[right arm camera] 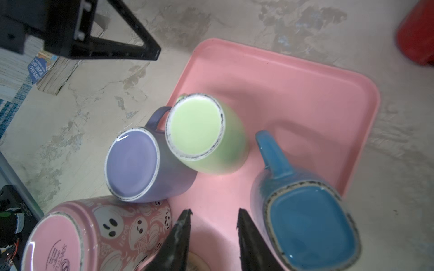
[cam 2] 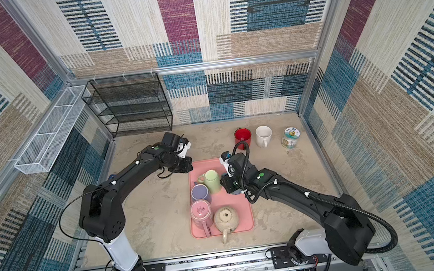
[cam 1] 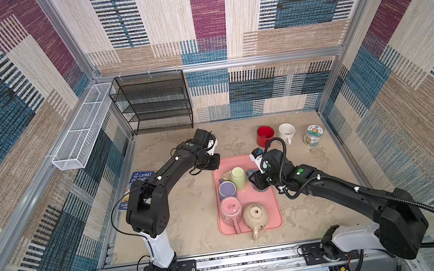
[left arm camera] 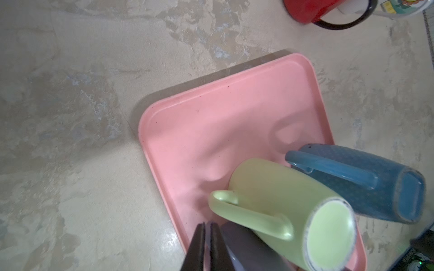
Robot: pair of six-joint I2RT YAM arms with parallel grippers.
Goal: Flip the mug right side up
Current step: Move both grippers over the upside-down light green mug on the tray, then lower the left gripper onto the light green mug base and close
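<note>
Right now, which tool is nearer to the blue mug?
Right. The right tool hangs just beside the blue mug, over the pink tray. The left tool is at the tray's far corner, beyond the green mug.

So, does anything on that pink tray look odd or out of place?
Yes: every mug on the pink tray stands base up: green mug, purple mug, pink ghost-print mug, beige mug, blue mug. The red mug and white mug beyond it stand upright.
</note>
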